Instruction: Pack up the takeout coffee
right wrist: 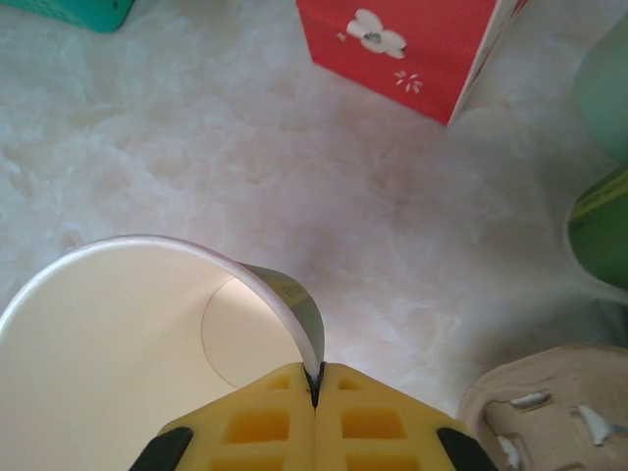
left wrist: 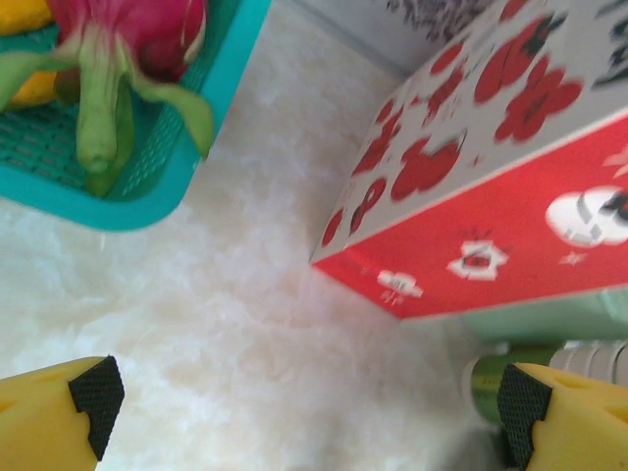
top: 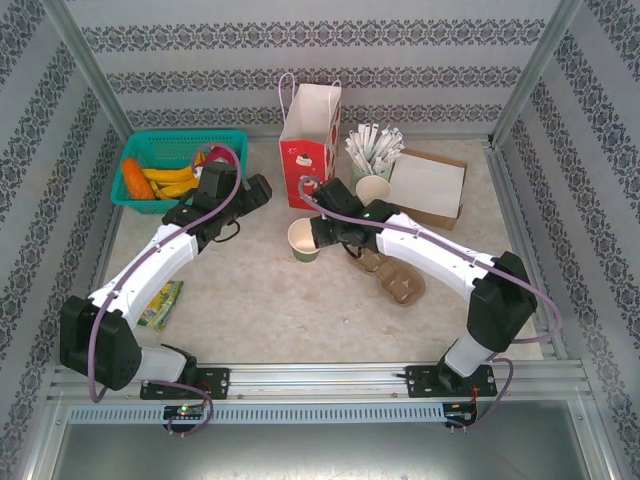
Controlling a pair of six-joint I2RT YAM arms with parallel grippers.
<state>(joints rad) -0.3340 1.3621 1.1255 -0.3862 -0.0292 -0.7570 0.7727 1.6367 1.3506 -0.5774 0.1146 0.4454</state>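
The takeout coffee cup (top: 303, 240) (right wrist: 118, 334), a small paper cup with a green side and cream rim, is held above the table lidless and empty. My right gripper (top: 322, 232) (right wrist: 316, 378) is shut on its rim, pinching the right-hand wall between the yellow fingers. The red and white gift bag (top: 308, 150) (right wrist: 402, 39) (left wrist: 491, 196) stands upright just behind the cup. My left gripper (top: 255, 190) (left wrist: 309, 397) hovers open to the left of the bag, nothing between its fingers.
A brown cup carrier (top: 395, 275) (right wrist: 549, 412) lies right of the cup under my right arm. Stacked cups (top: 373, 188), wrapped sticks (top: 375, 145) and a flat box (top: 430, 185) sit back right. A teal fruit basket (top: 175, 165) (left wrist: 147, 186) is back left, a green packet (top: 160, 303) near left.
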